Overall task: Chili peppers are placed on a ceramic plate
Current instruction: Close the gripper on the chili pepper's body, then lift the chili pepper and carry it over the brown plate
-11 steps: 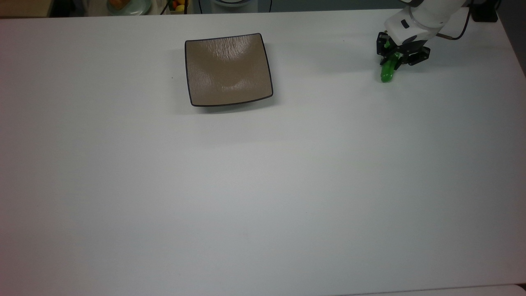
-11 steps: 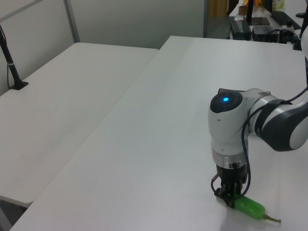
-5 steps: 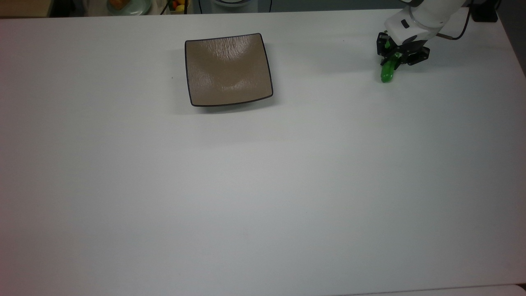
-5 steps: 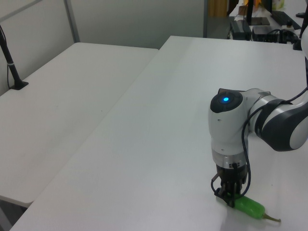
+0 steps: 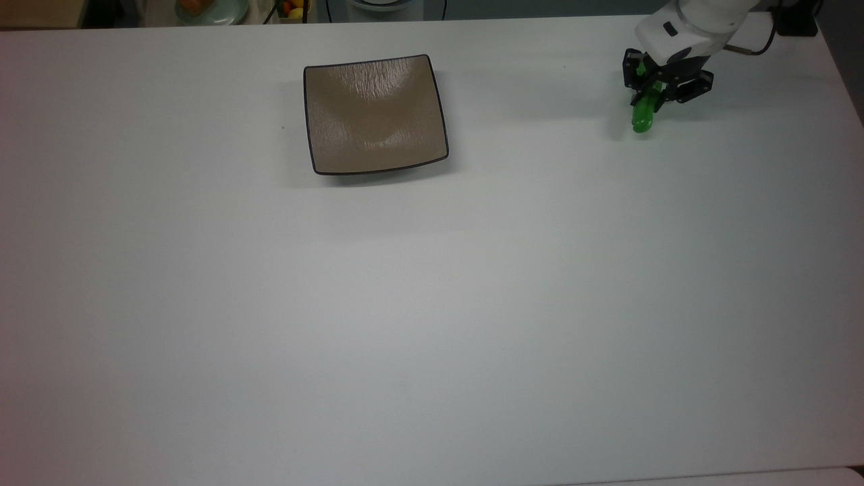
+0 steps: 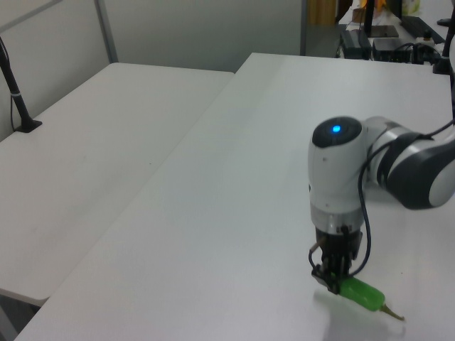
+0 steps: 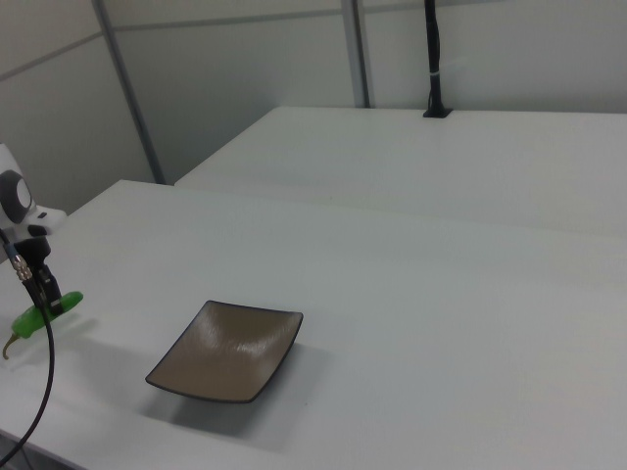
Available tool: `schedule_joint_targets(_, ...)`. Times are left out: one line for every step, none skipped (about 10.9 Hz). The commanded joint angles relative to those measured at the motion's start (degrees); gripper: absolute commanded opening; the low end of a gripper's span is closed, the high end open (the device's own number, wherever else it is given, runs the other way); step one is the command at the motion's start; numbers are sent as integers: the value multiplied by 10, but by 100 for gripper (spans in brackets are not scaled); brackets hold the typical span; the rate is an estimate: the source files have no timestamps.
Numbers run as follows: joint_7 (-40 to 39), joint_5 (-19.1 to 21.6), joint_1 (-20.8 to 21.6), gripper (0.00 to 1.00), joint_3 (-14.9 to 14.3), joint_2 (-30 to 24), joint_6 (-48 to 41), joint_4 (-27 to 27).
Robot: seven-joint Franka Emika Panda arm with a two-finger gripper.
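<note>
Claw (image 5: 653, 96) grips chili pepper (image 5: 642, 116) nr table edge (image 5: 847, 88), plate (image 5: 374, 115) well apart

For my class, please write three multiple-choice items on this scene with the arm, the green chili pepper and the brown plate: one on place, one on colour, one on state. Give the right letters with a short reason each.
1. In the top view, where is the chili pepper relative to the ceramic plate?
A. On it
B. To the top view's right of it
C. To the top view's left of it

2. What colour is the plate?
A. Taupe-brown with a dark rim
B. White
C. Blue

3. What state is the pepper in?
A. Lying free on the table
B. Resting on the plate
C. Gripped by the tool

Answers:
1. B, the pepper is far off toward the top view's right edge.
2. A, the right view shows the brown surface.
3. C, the left view shows the tool shut around the pepper's middle.
</note>
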Motion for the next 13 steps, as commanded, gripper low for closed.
schedule_joint_targets(-59, 0, -26, 2, 1, -50, -1, -13)
schedule_joint_targets(-75, 1, -40, 3, 1, -62, -4, -13)
schedule_joint_targets(-91, 3, -53, 3, 1, -75, -4, -13)
schedule_joint_targets(-117, 7, -68, 3, 1, -86, -5, -13)
schedule_joint_targets(-150, 21, -86, 3, 1, -101, -5, -12)
schedule_joint_targets(-187, 34, -104, 3, 1, -115, -14, -12)
schedule_joint_targets(-228, 46, -123, 3, 0, -126, -32, -7)
schedule_joint_targets(-267, 56, -146, 3, 0, -136, -54, -4)
schedule_joint_targets(-299, 67, -171, 3, 0, -152, -64, -2)
schedule_joint_targets(-332, 72, -194, 3, 0, -166, -75, -2)
schedule_joint_targets(-363, 76, -214, 3, 0, -180, -94, -1)
schedule_joint_targets(-400, 76, -235, 3, 0, -192, -112, -1)
schedule_joint_targets(-439, 76, -252, 3, -2, -201, -135, -1)
